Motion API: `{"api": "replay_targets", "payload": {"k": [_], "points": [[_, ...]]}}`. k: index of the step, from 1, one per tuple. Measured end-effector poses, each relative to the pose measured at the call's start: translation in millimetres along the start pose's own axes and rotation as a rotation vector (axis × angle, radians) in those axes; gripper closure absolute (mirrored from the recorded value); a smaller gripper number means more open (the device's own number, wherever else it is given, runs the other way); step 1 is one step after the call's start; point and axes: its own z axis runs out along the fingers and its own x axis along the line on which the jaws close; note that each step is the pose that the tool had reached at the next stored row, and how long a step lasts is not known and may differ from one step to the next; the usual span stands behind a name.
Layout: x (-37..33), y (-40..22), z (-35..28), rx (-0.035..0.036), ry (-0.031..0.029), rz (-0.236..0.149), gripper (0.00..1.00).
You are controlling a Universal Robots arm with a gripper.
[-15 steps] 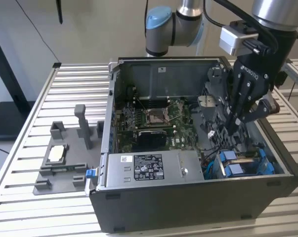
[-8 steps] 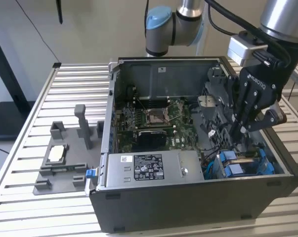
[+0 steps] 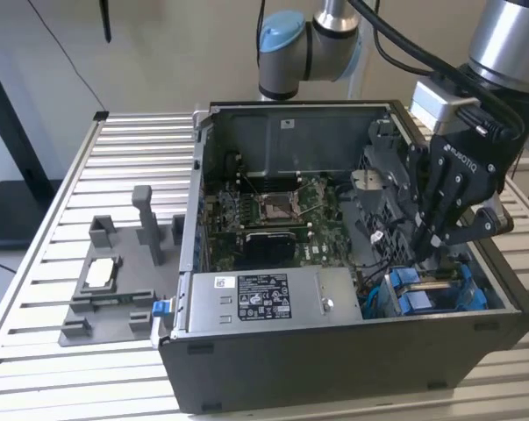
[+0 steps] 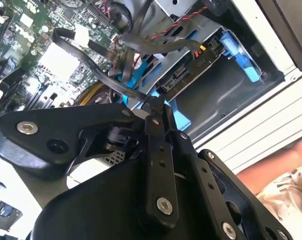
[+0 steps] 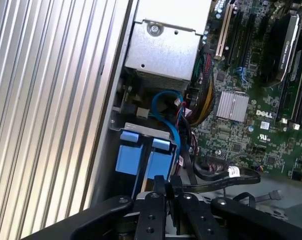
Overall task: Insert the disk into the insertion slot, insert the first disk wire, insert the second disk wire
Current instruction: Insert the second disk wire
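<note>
Sitting flat in the insertion slot (image 3: 422, 294) at the case's front corner, the disk (image 5: 143, 162) points its blue carrier end outward, and the tool (image 4: 158, 107) is pinched tight on a black wire (image 4: 98, 62) right above it.

The silver-tubed robot arm (image 3: 510, 35) has a pale blue joint cap and black cables running beside it down to the matte black linkage-fingered gripper (image 3: 431, 239), whose body bears white lettering. In both wrist views the black finger links (image 4: 158, 165) carry round silver screws at their pivots.
</note>
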Motion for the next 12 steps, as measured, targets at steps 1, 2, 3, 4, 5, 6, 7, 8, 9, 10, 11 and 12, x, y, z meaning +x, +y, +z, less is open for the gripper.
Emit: {"api": "replay_targets", "payload": {"k": [1,2,3,4,5,6,7,8,9,10,11,12], "points": [[0.7,-1.0,0.2,-0.0012,-0.0003,0.0,0.84],[0.9,-1.6,0.2,-0.002,-0.0006,0.0,0.84],[0.9,-1.6,0.1,-0.002,-0.0005,0.0,0.84],[0.9,-1.6,0.2,-0.002,-0.0006,0.0,0.84],[0.9,-1.6,0.1,-0.002,-0.0006,0.0,0.84],[0.9,-1.7,0.2,-0.0022,-0.0007,0.0,0.84],[1.2,-2.3,0.2,-0.0031,-0.0008,0.0,0.84],[1.9,-3.4,0.3,-0.006,-0.0015,0.0,0.84],[2.6,-4.3,0.6,-0.0072,-0.0046,-0.001,0.84],[3.3,-4.9,0.9,-0.0078,-0.0096,-0.001,0.84],[3.9,-5.3,1.4,-0.0085,-0.0151,-0.002,0.84],[4.4,-5.4,1.9,-0.0082,-0.0206,-0.002,0.84]]}}
